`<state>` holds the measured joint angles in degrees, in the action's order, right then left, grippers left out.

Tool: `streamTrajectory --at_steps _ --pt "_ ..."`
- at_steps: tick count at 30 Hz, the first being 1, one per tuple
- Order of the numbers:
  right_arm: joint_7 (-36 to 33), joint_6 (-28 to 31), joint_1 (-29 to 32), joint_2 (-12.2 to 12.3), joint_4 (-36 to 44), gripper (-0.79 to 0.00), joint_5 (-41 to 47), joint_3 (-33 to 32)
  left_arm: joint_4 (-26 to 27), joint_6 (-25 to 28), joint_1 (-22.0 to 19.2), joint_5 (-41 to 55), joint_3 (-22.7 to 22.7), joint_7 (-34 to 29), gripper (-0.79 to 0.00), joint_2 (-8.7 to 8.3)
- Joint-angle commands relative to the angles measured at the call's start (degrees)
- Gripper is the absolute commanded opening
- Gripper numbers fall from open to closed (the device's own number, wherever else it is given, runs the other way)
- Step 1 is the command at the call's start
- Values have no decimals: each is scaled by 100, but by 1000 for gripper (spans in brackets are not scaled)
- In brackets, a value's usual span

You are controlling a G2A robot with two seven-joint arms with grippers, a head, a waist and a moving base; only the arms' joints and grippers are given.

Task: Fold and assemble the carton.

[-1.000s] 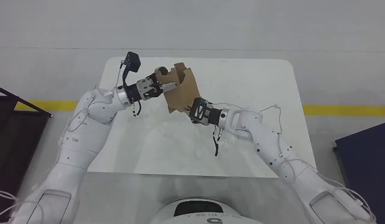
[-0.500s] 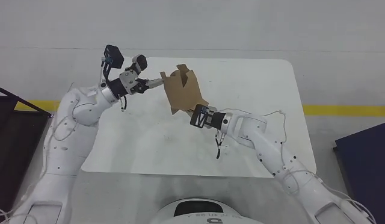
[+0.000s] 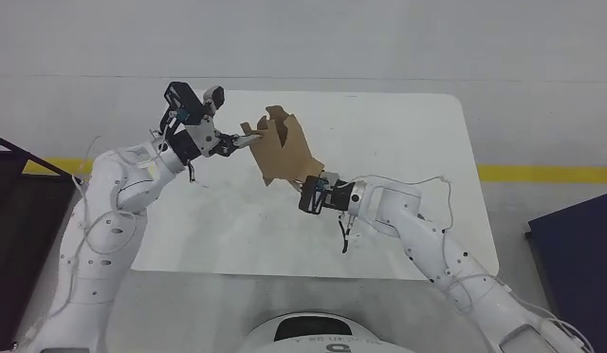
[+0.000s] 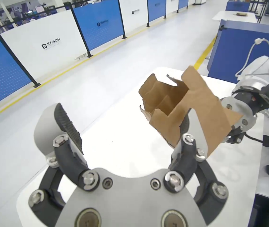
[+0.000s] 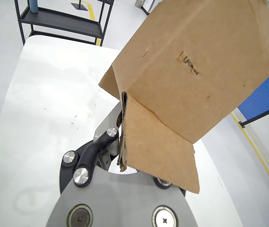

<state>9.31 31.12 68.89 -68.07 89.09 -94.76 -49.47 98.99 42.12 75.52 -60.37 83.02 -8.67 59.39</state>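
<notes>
A brown carton, partly folded with its flaps standing open, hangs tilted above the middle of the white table. My right gripper is shut on the carton's lower flap, and the carton body rises over it. My left gripper is open at the carton's far open end. In the left wrist view one of its fingers lies against a flap of the carton, the other finger stands free, and the right gripper shows behind.
A dark blue cabinet stands off the table's right side and a black frame off its left. A black shelf rack with a bottle stands beyond one table end. The table surface around the carton is bare.
The left gripper, at the carton's flap a second ago, pulled away to the left, then came back to the carton's open end. The carton tipped slightly; the right gripper kept its hold.
</notes>
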Motion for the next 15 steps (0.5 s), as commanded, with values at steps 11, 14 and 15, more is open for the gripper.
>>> streamTrajectory --at_steps 11,14,15 --pt "-153 -101 90 -4 175 -785 -220 59 -213 -194 -249 40 -372 -469 0 30" --pt "-158 -115 116 -2 201 -785 -241 52 -232 -144 -281 75 -424 -591 0 27" --pt "-158 -116 123 -1 206 -785 -245 50 -235 -111 -284 89 -448 -644 0 26"
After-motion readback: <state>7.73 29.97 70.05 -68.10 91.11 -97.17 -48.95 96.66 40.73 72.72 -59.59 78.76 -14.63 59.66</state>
